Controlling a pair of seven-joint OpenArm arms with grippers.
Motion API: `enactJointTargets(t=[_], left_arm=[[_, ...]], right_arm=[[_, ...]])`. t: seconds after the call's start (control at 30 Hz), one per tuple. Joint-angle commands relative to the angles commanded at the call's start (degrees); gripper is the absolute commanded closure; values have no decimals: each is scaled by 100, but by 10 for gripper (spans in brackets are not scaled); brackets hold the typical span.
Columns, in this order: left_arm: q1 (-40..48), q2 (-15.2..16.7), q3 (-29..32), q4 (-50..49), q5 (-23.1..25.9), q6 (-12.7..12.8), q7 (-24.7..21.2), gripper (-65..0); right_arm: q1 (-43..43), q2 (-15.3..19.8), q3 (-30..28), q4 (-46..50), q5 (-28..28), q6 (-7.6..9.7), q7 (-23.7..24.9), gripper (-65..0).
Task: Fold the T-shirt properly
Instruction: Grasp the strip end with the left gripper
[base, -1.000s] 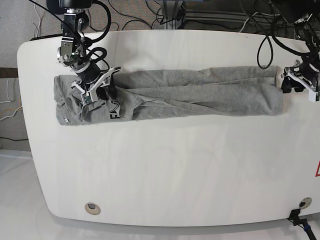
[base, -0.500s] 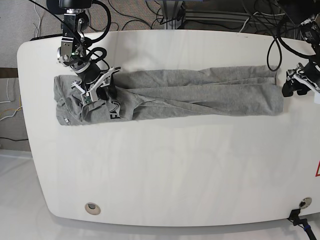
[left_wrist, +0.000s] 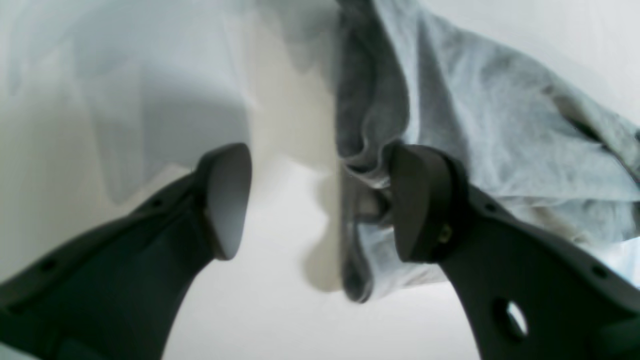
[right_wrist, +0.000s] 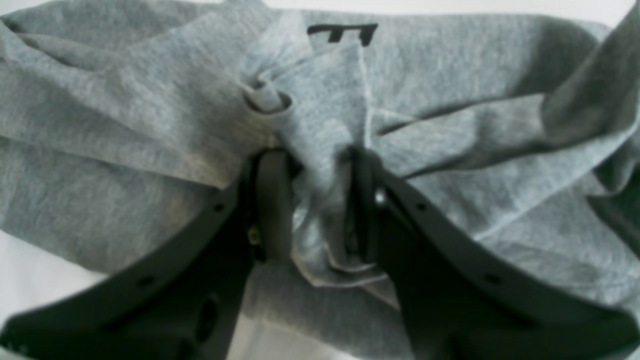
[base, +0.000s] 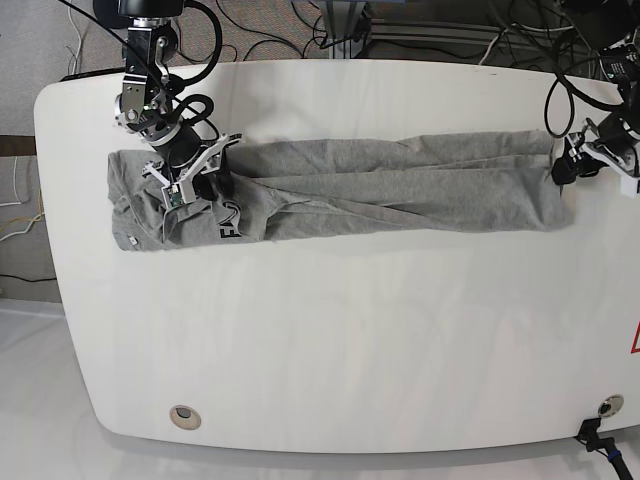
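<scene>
Hard to read: black lettering (base: 229, 221) on the T-shirt (base: 400, 185) is mostly buried in folds, only a few block chars show in base view, and just a sliver of print in the right wrist cam. Left wrist cam is blurry; upper left of it is washed-out glare/shadow, can't tell what's there. Both arms are cut off by the top edge of the base view, upper links not visible.

T-shirt lies on the white table (base: 330, 340), upper half, bunched into a long narrow band. Long axis runs left-right across base view; lettered, wider end at view left, plain narrow end at view right. Wrinkled, several lengthwise creases.

Right gripper (right_wrist: 315, 200) comes in from the table's far edge, angled down onto the lettered end; fingers clenched on a pinched-up ridge of T-shirt fabric, cloth squeezed between the pads.

Left gripper (left_wrist: 320, 200) sits at the narrow end, low over the table; fingers spread apart, released. One finger (left_wrist: 425, 205) right against the fabric edge, the other over bare table. Nothing between them but the hem's edge.
</scene>
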Motion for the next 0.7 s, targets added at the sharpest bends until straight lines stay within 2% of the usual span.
enactJointTargets(t=[0.07, 0.5, 0.7], left_arm=[[9, -9, 97, 0, -167, 0, 0, -411], [0, -105, 158, -44, -141, 0, 0, -409], [-18, -114, 440, -53, -141, 0, -35, -409]], right_arm=[[0, 0, 0, -35, 0, 0, 0, -200], [-9, 0, 0, -35, 0, 0, 0, -200], [-9, -9, 0, -35, 9, 0, 0, -200]])
